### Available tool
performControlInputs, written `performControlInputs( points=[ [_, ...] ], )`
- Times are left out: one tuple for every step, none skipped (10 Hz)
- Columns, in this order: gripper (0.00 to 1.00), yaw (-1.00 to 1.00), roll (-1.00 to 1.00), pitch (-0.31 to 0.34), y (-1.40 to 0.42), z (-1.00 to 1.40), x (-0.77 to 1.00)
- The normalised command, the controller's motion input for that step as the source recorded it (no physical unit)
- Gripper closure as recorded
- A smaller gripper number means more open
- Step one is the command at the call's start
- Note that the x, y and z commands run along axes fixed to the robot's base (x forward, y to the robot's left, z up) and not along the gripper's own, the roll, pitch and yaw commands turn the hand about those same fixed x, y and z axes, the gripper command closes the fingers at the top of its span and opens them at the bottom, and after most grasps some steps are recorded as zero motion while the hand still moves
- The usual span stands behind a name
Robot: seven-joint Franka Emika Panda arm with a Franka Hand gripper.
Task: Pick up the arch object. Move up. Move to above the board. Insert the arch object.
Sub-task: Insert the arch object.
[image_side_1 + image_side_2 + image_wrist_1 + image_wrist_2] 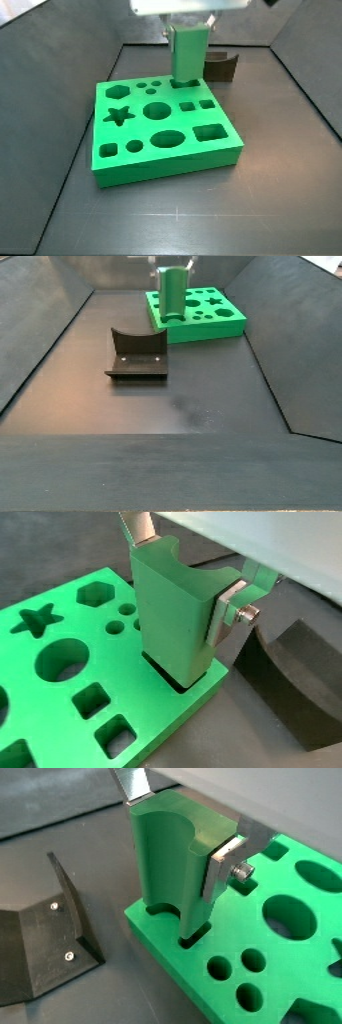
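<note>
Jamming looked the chief risk: the arch object (177, 617), held upright between the fingers (235, 615), had its foot just above a slot at a corner of the board (67, 702), and any tilt or sideways offset could wedge it against the slot wall or drag the board across the surface. Release too soon might leave it standing proud. The gripper (181, 828) hung straight down above that corner, its fingers clamped on the arch's upper part, one plate showing in both wrist views. The fixture (136, 354) stood well apart from the fingers.
</note>
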Motion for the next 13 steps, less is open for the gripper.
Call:
performControlInputs(
  points=[
    [1.0, -0.17, -0.08, 0.063, 0.14, -0.23, 0.0],
    [1.0, -0.18, -0.11, 0.037, 0.14, -0.14, 0.0],
    [1.0, -0.15, -0.19, 0.026, 0.08, -0.18, 0.0],
    [1.0, -0.17, -0.23, 0.001, 0.01, -0.2, 0.1],
    [1.0, -0.09, -0.21, 0.0, 0.0, -0.17, 0.06],
    [1.0, 0.0, -0.28, 0.0, 0.0, -0.21, 0.0],
    [1.0, 0.0, -0.16, 0.0, -0.03, -0.17, 0.0],
    [1.0, 0.2, 0.0, -0.034, -0.06, -0.13, -0.06],
    [1.0, 0.17, -0.03, 0.0, -0.05, -0.19, 0.0],
    [1.0, 0.05, -0.07, 0.0, -0.04, -0.27, 0.03],
    [1.0, 0.0, -0.07, 0.01, -0.16, -0.3, 0.21],
    [1.0, 0.0, -0.15, 0.0, -0.03, -0.31, 0.19],
    [1.0, -0.09, -0.12, 0.0, 0.0, -0.22, 0.0]
  ],
)
